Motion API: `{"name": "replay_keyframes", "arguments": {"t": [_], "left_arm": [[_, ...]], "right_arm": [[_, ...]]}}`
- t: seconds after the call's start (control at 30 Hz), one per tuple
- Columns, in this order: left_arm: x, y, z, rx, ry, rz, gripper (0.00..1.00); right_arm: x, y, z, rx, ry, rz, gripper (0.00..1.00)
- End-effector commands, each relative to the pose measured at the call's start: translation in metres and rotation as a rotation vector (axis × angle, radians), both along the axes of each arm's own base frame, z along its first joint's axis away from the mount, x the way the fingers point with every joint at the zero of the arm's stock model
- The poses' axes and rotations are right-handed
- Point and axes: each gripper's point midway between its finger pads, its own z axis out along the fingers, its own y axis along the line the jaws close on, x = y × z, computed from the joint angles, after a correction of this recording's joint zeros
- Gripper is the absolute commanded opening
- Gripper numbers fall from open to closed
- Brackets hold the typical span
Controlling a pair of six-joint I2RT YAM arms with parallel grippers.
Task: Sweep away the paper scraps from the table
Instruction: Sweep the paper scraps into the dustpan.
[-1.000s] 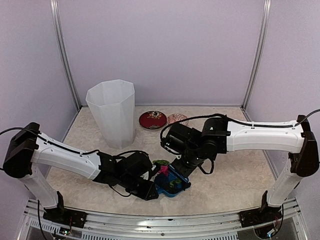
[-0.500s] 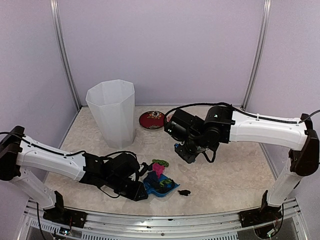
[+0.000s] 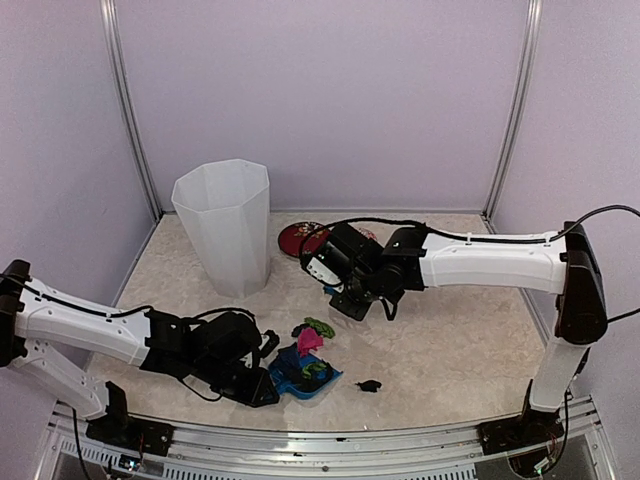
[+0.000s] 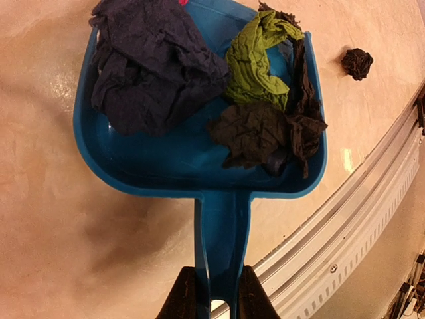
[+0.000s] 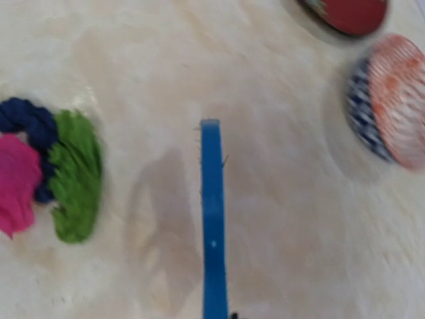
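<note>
paper scraps (image 3: 310, 368) fill a blue dustpan (image 3: 297, 392) close to the near edge of the table (image 3: 470, 350), a little left of its middle. the left gripper (image 3: 258, 388) is clamped narrow on the pan's handle. its wrist view shows more closely what the top view also shows: a navy wad (image 4: 149, 63), a green wad (image 4: 255, 56) and a black wad (image 4: 265, 133) in the pan, straight ahead of the fingers (image 4: 186, 296), plus a loose black scrap (image 4: 357, 62) on the table past the pan's right rim. the right gripper (image 3: 350, 300) hovers nearer the table's middle. its blurred wrist view shows a blue brush (image 5: 212, 239), probably held in its grip. pink, navy and green scraps (image 5: 76, 176) lie apart to the brush's left, and two small bowls (image 5: 388, 100) sit toward the far edge.
</note>
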Motion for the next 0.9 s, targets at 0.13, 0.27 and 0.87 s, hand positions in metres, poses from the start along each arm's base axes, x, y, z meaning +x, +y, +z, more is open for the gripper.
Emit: {"name": "replay_keyframes", "arguments": {"t": [0.13, 0.27, 0.87], "left_arm": [[-0.002, 0.029, -0.015, 0.082, 0.031, 0.048, 0.00], [0.003, 0.031, -0.018, 0.079, 0.029, 0.052, 0.00], [0.029, 0.024, -0.035, 0.058, 0.013, 0.064, 0.00]], "right_arm": [[-0.005, 0.037, -0.030, 0.001, 0.047, 0.177, 0.00], [-0.023, 0.046, -0.034, 0.004, 0.081, 0.245, 0.00], [-0.096, 0.062, -0.039, 0.034, 0.220, 0.367, 0.00]]}}
